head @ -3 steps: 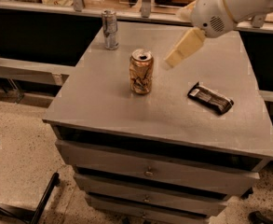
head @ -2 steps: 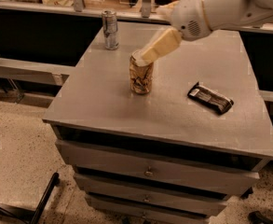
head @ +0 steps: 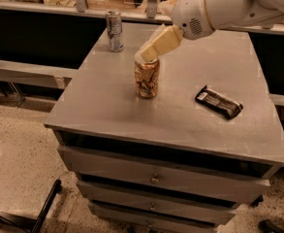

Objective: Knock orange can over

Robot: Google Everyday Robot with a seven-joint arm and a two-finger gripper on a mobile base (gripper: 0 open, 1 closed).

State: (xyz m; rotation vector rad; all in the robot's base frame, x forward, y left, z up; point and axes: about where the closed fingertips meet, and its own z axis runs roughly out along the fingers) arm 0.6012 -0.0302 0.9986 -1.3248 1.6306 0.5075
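The orange can (head: 147, 79) stands upright near the middle of the grey cabinet top (head: 107, 106); it has an orange-gold body with dark and white markings and dented sides. My gripper (head: 149, 53) reaches in from the upper right, and its cream tip rests at the can's top rim, covering most of the silver top. The white arm (head: 228, 6) stretches off to the upper right.
A slimmer silver-grey can (head: 114, 30) stands upright at the back left of the cabinet top. A dark snack bar wrapper (head: 218, 102) lies to the right of the orange can. Drawers sit below the top. A ledge runs behind the cabinet.
My gripper has moved left from the right of the orange can to its top rim. The can still stands upright in the same spot.
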